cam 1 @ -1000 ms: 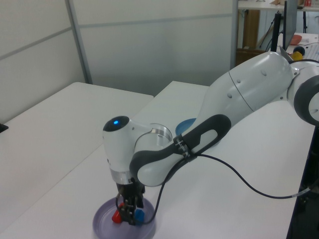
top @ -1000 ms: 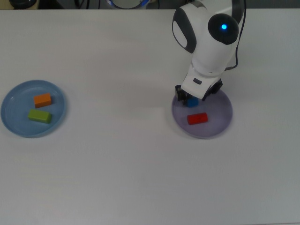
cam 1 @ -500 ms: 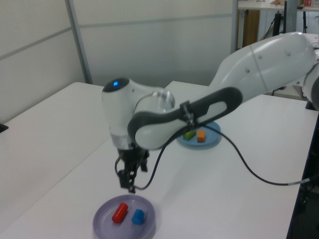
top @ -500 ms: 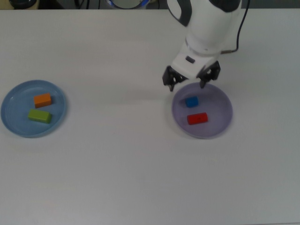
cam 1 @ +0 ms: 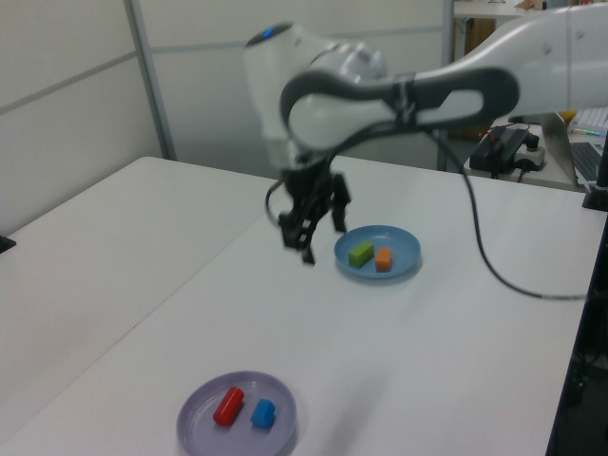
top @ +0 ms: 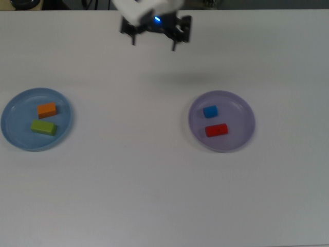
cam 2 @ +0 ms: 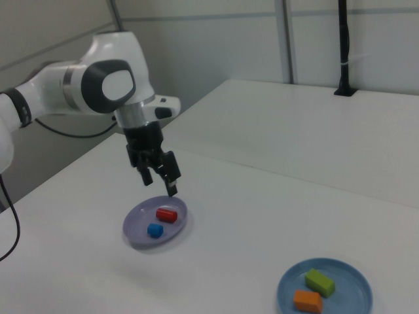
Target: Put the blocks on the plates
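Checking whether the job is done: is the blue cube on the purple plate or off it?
On it. The blue cube lies inside the purple plate, beside the red block; the open gripper holds nothing.

Light blue plate point(top: 10, 123), top view's left: orange block point(top: 47, 109) and lime-green block point(top: 43, 127) lying flat inside. Lavender plate point(top: 241, 123), top view's right: blue cube point(top: 210, 111), red block point(top: 216, 130) inside

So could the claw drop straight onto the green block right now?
No: the open, empty claw hangs off to the side of it, though nothing covers the green block beside the orange block on the blue plate.
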Controlling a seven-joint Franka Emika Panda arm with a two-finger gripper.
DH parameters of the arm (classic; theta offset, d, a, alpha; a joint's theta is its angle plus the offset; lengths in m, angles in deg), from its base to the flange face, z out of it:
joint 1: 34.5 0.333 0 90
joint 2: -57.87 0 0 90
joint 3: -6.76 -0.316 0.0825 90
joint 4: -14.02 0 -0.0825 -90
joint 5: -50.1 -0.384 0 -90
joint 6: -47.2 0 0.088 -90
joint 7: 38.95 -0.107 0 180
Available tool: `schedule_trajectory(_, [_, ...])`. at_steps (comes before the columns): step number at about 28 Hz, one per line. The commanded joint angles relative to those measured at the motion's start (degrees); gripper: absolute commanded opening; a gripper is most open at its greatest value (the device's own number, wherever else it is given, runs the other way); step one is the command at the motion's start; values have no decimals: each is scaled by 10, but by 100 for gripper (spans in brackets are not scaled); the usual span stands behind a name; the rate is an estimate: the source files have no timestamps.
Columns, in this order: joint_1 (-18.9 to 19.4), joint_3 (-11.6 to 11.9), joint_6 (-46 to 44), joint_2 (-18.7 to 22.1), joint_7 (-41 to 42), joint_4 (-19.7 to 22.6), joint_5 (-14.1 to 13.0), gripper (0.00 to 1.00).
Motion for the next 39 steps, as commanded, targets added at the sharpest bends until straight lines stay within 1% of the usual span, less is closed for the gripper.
schedule_trajectory(1, [-11,15,-35,41,36,3,4,100])
schedule_trajectory(5, [-12,36,-67,61,75,3,-2,100])
schedule_trajectory(8, [-16,38,-63,77,79,6,-6,100])
schedule_trajectory(11, [-21,40,-60,79,85,8,-11,100])
schedule_trajectory(15, [-24,43,-29,83,110,9,-6,100])
schedule_trajectory(16, [-30,52,-7,83,111,7,-6,100])
schedule_trajectory(19, [-31,64,13,83,115,4,-6,100])
schedule_trajectory(23, [-32,66,8,84,126,3,-5,100])
schedule_trajectory(28, [-31,66,-7,85,128,2,-13,100])
schedule_trajectory(33, [-31,64,-6,83,147,2,-13,100])
schedule_trajectory(36, [-32,66,-9,84,156,1,-12,100])
schedule_trajectory(38, [-34,68,-11,85,159,-6,-12,100])
schedule_trajectory(39, [-41,72,-17,84,161,-16,-13,100])
